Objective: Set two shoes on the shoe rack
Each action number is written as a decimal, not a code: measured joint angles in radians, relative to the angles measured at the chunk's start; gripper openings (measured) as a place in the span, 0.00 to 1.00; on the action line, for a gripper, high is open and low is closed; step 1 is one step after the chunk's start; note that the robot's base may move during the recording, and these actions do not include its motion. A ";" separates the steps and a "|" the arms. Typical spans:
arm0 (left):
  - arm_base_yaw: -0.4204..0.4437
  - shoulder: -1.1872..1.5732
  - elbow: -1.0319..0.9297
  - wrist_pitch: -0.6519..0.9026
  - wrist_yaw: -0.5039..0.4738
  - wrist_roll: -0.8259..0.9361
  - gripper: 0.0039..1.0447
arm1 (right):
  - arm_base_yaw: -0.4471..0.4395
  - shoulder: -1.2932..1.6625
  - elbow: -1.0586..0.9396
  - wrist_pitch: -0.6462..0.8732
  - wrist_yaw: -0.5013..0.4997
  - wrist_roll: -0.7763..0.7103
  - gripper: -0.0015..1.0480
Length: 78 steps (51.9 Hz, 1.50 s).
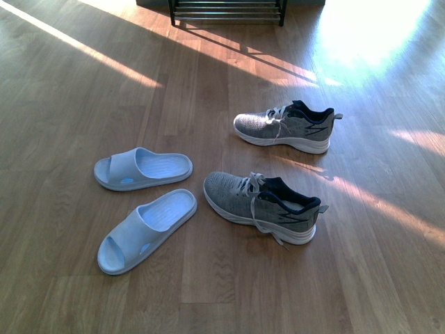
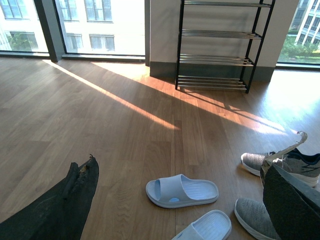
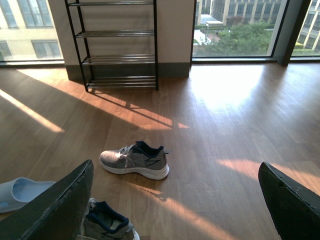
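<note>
Two grey knit shoes with white soles lie on the wooden floor, toes pointing left in the front view: the far shoe and the near shoe. The shoe rack, black-framed with chrome rods, stands against the far wall. Neither arm shows in the front view. My left gripper hangs open above the floor, with the rack ahead and both shoes beside one finger. My right gripper is open too, holding nothing, with the far shoe in front and the near shoe by its finger.
A pair of pale blue slides lies left of the shoes. Large windows flank the rack's wall. Sunlight stripes cross the floor between the shoes and the rack.
</note>
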 joint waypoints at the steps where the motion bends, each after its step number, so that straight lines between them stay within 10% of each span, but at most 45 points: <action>1: 0.000 0.000 0.000 0.000 0.000 0.000 0.91 | 0.000 0.000 0.000 0.000 0.000 0.000 0.91; 66: 0.000 0.000 0.000 0.000 0.000 0.000 0.91 | 0.000 0.001 0.000 0.000 -0.001 0.000 0.91; 73: 0.000 0.000 0.000 0.000 0.000 0.000 0.91 | -0.084 0.106 0.008 0.080 -0.382 0.080 0.91; 78: 0.000 0.000 0.000 0.000 -0.001 0.000 0.91 | -0.048 0.258 0.022 0.107 -0.460 0.064 0.91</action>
